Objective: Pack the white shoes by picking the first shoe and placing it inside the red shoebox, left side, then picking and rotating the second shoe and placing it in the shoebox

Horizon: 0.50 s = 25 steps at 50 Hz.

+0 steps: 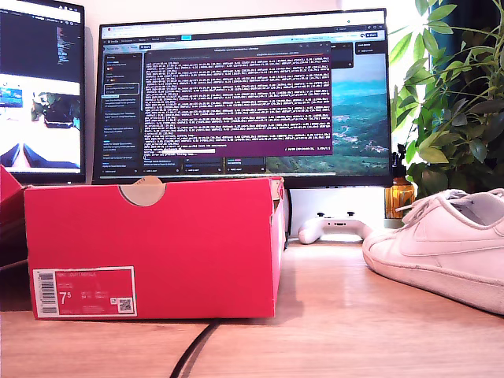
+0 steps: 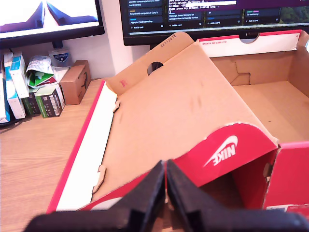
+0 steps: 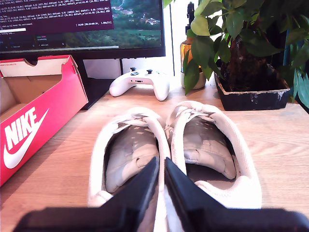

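The red shoebox (image 1: 157, 244) stands at the exterior view's left, with a 7.5 label and a half-round notch in its top edge. In the first wrist view its brown inside (image 2: 270, 101) is open and holds no shoe. My first gripper (image 2: 165, 166) hangs shut above a tilted red lid (image 2: 159, 111) beside the box. The white shoes lie side by side, one (image 3: 128, 150) next to the other (image 3: 207, 140), openings up. My second gripper (image 3: 161, 162) is shut just above their heels, holding nothing. One shoe (image 1: 441, 244) shows at the exterior view's right. Neither gripper shows in the exterior view.
A white game controller (image 1: 335, 228) lies behind the shoes, under the big monitor (image 1: 244, 94). A potted plant (image 1: 457, 102) and an amber bottle (image 1: 400, 197) stand at the exterior view's right. A black cable (image 1: 193, 350) runs over the wooden desk. Small cartons (image 2: 43, 92) sit beyond the lid.
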Each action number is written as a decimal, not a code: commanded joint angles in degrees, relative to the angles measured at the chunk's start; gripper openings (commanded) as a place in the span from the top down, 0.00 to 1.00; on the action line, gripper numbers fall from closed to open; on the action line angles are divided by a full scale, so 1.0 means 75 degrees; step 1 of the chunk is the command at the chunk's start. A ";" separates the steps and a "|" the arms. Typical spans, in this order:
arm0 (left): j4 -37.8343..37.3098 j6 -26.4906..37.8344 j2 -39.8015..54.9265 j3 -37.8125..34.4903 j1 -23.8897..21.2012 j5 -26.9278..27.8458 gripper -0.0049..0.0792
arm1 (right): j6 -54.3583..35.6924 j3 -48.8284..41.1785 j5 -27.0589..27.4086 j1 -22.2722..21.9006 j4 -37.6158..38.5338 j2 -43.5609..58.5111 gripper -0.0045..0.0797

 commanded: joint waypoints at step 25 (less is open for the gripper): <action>0.0737 -0.0338 -0.0064 -0.0236 -0.0015 0.0233 0.96 | 0.0778 -0.0122 -0.0216 0.0035 0.0828 -0.0047 0.96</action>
